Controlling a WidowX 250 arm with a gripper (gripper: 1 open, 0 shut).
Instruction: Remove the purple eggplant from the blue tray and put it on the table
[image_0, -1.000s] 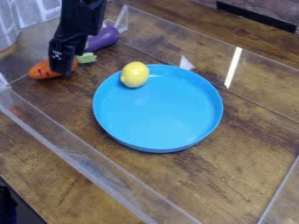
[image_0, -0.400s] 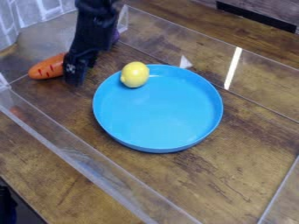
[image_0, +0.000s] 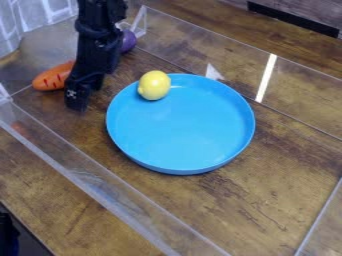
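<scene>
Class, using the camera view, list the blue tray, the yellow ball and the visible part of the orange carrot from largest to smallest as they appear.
1. blue tray
2. yellow ball
3. orange carrot, partly hidden by the arm, so its place below the ball is unsure.

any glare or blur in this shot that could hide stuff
Camera view: a bright white glare streak on the table right of the blue tray, softer reflections along the clear covering; the gripper is dark and slightly blurred, and the arm hides most of the purple eggplant.
</scene>
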